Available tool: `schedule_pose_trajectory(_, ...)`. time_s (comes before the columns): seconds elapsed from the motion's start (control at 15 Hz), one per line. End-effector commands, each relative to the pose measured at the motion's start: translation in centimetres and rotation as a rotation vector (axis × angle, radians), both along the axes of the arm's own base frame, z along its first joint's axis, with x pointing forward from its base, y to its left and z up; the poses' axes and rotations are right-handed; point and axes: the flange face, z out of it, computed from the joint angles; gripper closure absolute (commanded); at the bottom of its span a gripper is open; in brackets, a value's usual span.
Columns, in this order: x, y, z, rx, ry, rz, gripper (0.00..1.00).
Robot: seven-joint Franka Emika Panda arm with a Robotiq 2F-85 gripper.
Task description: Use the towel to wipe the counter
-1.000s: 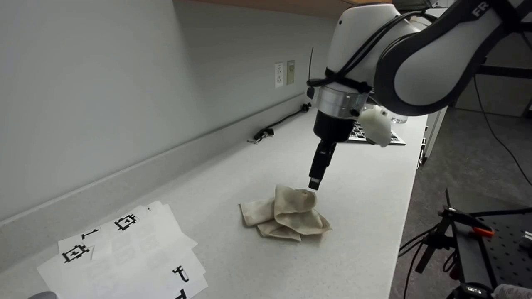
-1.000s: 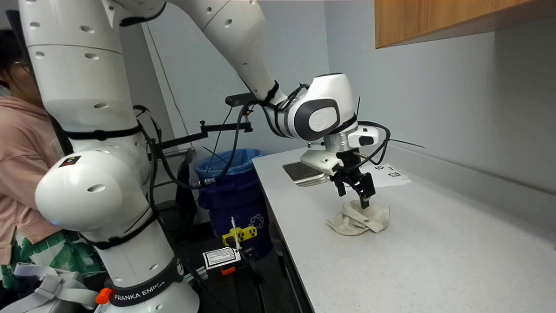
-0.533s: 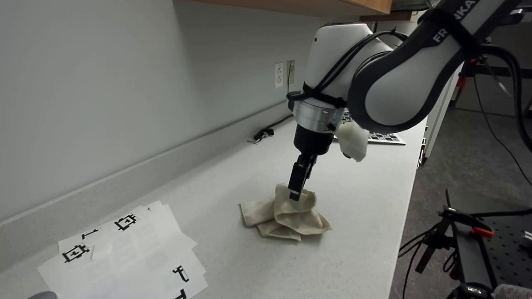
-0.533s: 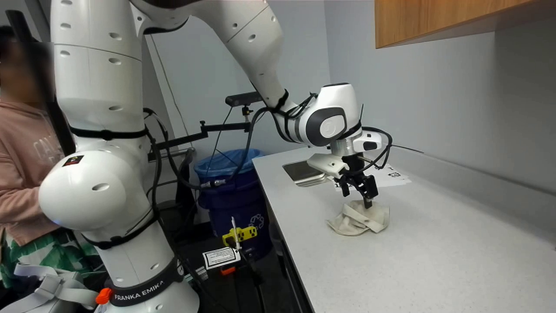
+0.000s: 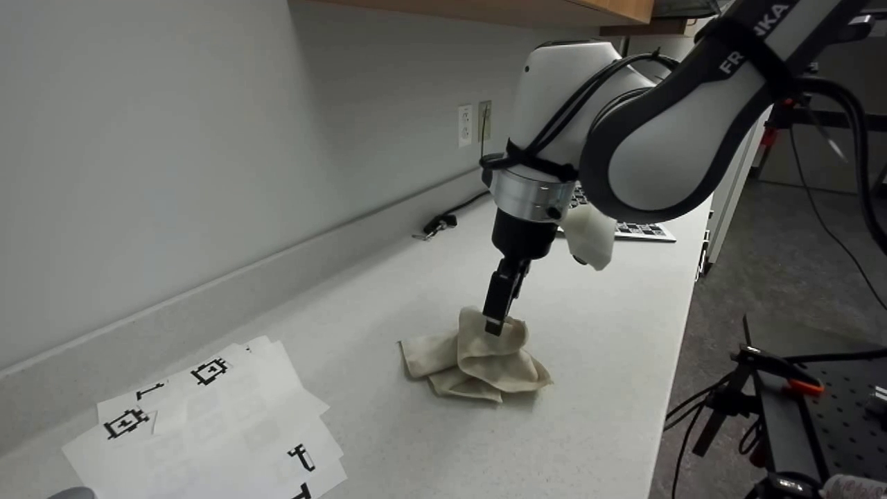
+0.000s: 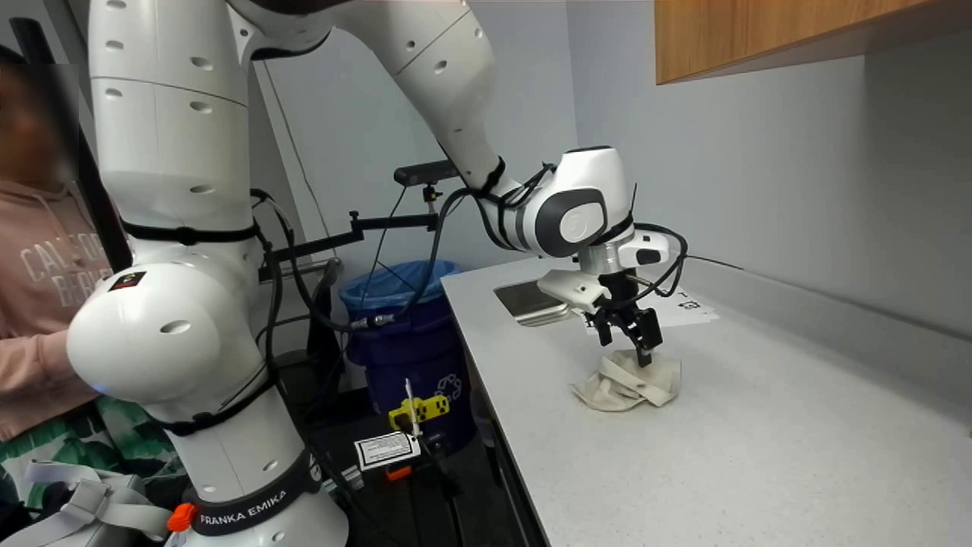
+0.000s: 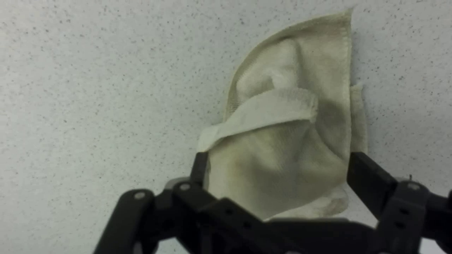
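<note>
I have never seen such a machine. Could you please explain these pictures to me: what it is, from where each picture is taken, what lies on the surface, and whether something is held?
The machine is a white robot arm; the black tool at its end is its two-fingered grasping part. Two views come from cameras outside the robot, in different places; the third comes from its wrist, looking down past the fingers. On the pale counter lies a rumpled beige towel. In an exterior view you also see paper sheets with black marks and, partly hidden behind the arm, a checkered board. Nothing appears to be held: the tool is open, and in the wrist view the towel shows between its spread fingers. Whether they touch it, I cannot tell.
</note>
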Motion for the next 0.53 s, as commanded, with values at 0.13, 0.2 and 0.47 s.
schedule_pose_trajectory(0.13,0.6,0.3,-1.9,0.071,0.014,-0.004,0.0)
schedule_pose_trajectory(0.2,0.8,0.2,-2.7,0.06,0.014,-0.005,0.0)
schedule_pose_trajectory(0.47,1.7,0.5,-5.9,0.067,0.008,0.026,0.0)
